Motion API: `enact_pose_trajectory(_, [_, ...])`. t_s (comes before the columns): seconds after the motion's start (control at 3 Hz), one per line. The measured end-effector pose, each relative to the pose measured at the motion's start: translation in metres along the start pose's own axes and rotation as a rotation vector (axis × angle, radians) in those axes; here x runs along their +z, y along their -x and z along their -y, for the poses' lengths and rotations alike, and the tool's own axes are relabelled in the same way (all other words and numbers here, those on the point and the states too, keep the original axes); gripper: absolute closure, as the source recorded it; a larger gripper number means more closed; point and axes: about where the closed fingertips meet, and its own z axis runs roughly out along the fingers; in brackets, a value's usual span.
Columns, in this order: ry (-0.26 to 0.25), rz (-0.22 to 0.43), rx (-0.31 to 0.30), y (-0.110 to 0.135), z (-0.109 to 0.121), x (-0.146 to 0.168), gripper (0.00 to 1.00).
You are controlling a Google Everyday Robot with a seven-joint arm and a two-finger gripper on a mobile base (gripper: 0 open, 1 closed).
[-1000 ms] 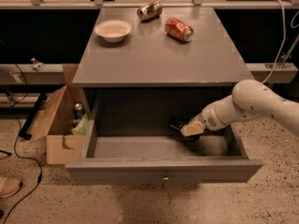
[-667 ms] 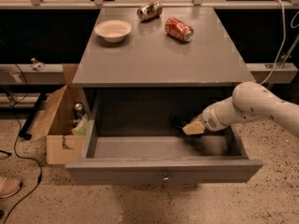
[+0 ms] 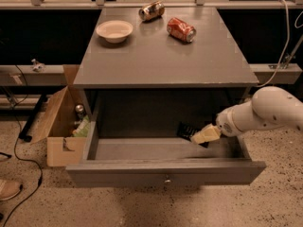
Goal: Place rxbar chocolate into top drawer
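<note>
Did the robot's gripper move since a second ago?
Yes. The gripper, inside the open top drawer, shifted slightly right, toward the drawer's right wall.

rxbar chocolate (image 3: 186,130): thin black bar with pale print; tilted, released by gripper (image 3: 200,136); lying inside right part of open drawer, on its floor; top drawer (image 3: 118,172): grey, wide, shallow; pulled open; small round knob centred on front

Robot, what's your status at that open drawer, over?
Gripper inside top drawer, right side, fingers open by rxbar chocolate. Bar on drawer floor, released. No obstacle seen in drawer.
</note>
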Motion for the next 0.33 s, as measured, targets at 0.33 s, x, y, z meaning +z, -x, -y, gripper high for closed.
enact_pose_trajectory(0.33, [-0.078,0.011,0.018,-0.0087,-0.0091,-0.0526,0.0])
